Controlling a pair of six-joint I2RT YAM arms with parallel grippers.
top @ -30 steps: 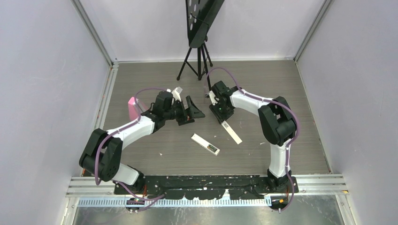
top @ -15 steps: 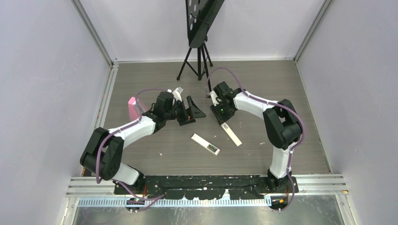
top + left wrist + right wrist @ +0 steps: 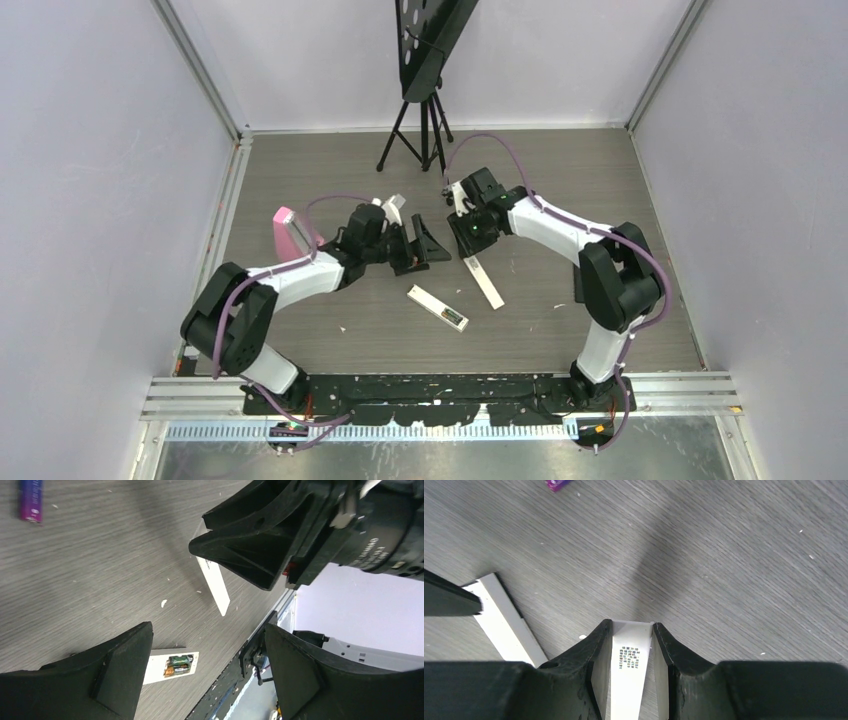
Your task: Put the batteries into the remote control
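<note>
The right claw [image 3: 631,625] is seen clamped on one end of a white labelled strip [image 3: 628,672], with its two fingers pressed against the strip's long edges. The rest of the strip is pointed toward the near edge of the table [image 3: 600,190], and whether its free end rests on the wood cannot be told. The left claw [image 3: 207,630] is held wide apart just beside the right one, with nothing between its fingers and nothing touched. The remote control [image 3: 437,307] is laid near the middle of the table, closer to the near edge than both claws and apart from the strip, with its battery bay turned up and uncovered. Two batteries [image 3: 180,663] are seated side by side in that bay, one dark green and one reddish-brown. A purple battery [image 3: 31,500] is left loose on the bare table, well apart from the remote control, on the far side of the claws.
</note>
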